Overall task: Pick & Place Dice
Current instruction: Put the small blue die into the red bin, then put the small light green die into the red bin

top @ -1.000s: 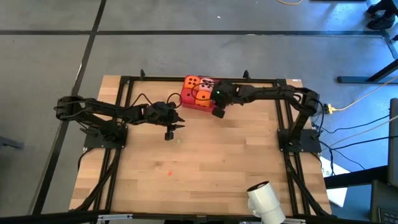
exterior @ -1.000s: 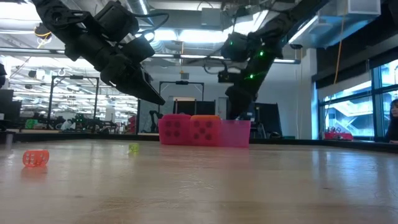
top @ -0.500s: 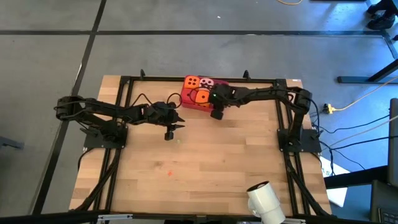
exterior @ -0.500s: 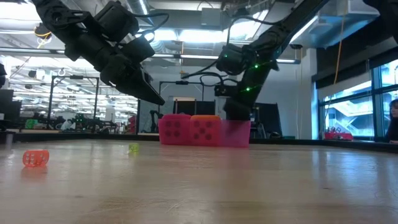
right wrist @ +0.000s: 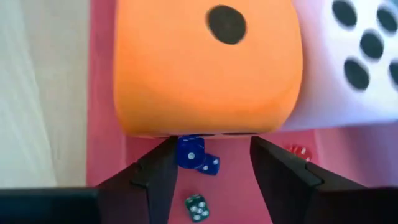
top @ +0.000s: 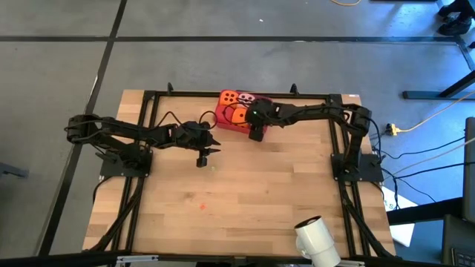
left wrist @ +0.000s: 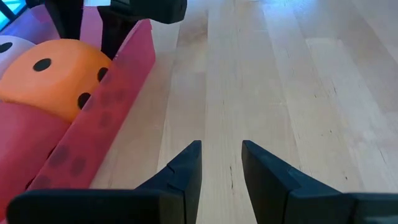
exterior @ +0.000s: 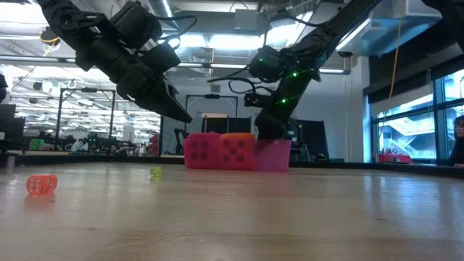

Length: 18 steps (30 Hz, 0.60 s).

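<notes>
As the right gripper spreads half open beside the orange die, it releases a small blue die into the tray, placement done; left gripper idles, nearly closed, empty.

Dice sat packed in the tray at the table's far edge, right gripper over its right end, left gripper just left of it.
</notes>
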### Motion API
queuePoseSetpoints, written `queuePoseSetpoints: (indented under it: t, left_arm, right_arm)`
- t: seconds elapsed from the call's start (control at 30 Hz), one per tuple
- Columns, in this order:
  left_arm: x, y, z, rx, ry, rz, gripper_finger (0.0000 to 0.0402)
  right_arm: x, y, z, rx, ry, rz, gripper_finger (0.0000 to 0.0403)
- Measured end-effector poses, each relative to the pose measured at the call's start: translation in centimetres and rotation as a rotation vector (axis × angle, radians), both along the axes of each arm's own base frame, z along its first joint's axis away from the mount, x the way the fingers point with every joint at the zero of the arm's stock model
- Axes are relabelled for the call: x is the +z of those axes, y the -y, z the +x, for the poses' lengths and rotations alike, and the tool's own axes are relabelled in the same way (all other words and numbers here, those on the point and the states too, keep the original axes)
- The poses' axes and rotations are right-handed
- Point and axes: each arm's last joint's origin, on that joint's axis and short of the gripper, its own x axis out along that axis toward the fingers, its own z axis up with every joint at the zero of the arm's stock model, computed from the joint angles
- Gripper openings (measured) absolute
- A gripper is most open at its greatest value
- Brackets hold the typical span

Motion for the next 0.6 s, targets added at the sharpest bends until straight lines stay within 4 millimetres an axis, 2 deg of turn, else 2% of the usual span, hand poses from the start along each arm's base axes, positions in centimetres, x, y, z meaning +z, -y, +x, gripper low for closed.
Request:
queuePoseSetpoints:
  t: [0.3,0.47,0.6]
  left_arm:
    - [0.0,-0.01,0.0,0.002,0.0,-0.002,0.0109]
    - [0.0,-0.01,0.0,0.002,0.0,-0.002,0.0109]
    - [0.0,0.0,0.0,0.002,0.0,-0.003,0.0109]
  right_arm:
    - [0.33,0.06,0.34,0.094,-0.029,-0.102,0.0192]
    - [0.42,0.31,0.2,0.043,-0.082,-0.207,0.0192]
    - [0.41,0.11,0.21,0.017,-0.084,-0.21,0.0191]
